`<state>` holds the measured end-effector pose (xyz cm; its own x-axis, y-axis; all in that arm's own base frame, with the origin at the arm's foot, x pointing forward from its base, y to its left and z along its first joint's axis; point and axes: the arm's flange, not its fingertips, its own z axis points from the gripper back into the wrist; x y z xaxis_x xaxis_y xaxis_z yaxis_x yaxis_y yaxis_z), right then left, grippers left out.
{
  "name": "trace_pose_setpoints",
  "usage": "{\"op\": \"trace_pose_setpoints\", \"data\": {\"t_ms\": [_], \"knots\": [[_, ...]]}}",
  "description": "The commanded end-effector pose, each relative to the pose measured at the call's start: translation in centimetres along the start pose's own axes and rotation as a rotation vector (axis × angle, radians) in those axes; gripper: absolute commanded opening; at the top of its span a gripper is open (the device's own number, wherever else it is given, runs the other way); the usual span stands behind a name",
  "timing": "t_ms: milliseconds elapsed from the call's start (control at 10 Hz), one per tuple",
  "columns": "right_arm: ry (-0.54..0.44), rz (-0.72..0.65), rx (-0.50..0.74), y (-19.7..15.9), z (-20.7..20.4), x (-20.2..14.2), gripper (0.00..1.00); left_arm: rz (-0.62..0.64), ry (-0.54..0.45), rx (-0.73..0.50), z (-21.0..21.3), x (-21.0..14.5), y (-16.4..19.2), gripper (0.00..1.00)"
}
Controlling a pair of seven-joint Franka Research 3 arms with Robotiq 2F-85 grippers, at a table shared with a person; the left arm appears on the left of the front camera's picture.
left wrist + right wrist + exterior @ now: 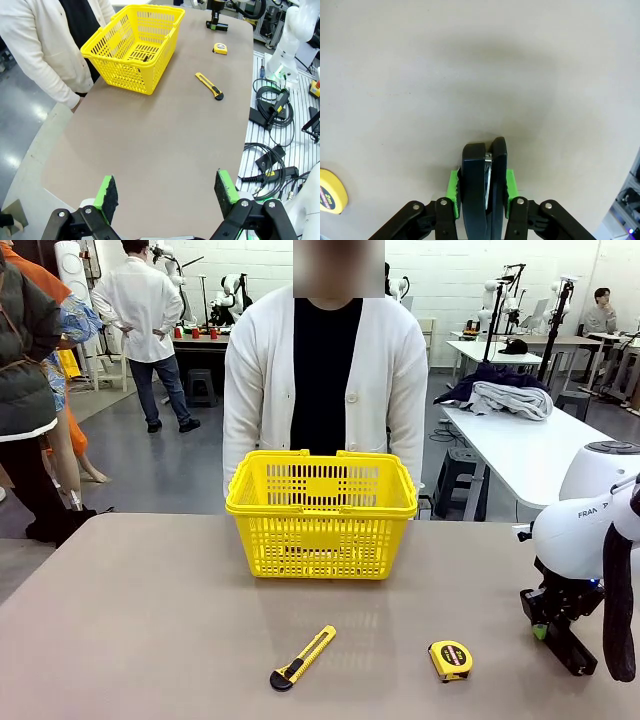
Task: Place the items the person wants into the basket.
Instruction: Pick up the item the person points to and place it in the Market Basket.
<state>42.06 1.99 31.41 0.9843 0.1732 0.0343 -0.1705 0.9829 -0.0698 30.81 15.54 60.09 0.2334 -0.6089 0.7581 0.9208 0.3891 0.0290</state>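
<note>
Table stock as I read it from my station:

- Basket [321,516]: yellow, lattice-sided, at the far middle of the table [150,640], directly in front of the person [322,370] in the white cardigan. I see something small and dark on its floor in the left wrist view, too small to name.
- Stapler [484,187]: black, clamped between the green pads of my right gripper [483,186], jaws closed on its sides, low over the table at the near right.
- Tape measure [451,660]: yellow, near right, just left of the right gripper.
- Utility knife [302,658]: yellow and black, near middle, lying at a slant.
- Left gripper [167,192]: jaws spread wide, holding nothing, above the table's left end.
</note>
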Motion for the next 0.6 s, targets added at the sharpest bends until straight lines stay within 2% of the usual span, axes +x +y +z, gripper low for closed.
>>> {"op": "trace_pose_setpoints", "data": {"t_ms": [0, 200, 300, 500], "knots": [[-0.002, 0.002, -0.013, 0.1, -0.8, -3.0, 0.00, -0.015, -0.013, -0.004, 0.1, -0.1, 0.0, 1.00], [0.004, 0.012, 0.035, 0.2, 0.7, -3.2, 0.00, -0.015, -0.013, -0.004, 0.1, -0.1, 0.0, 1.00], [0.030, 0.060, 0.094, 0.4, 3.6, -3.4, 0.00, -0.015, -0.013, -0.004, 0.1, -0.1, 0.0, 1.00], [0.010, 0.083, 0.074, 0.8, 12.5, -2.7, 0.00, -0.015, -0.013, -0.004, 0.1, -0.1, 0.0, 1.00]]}}
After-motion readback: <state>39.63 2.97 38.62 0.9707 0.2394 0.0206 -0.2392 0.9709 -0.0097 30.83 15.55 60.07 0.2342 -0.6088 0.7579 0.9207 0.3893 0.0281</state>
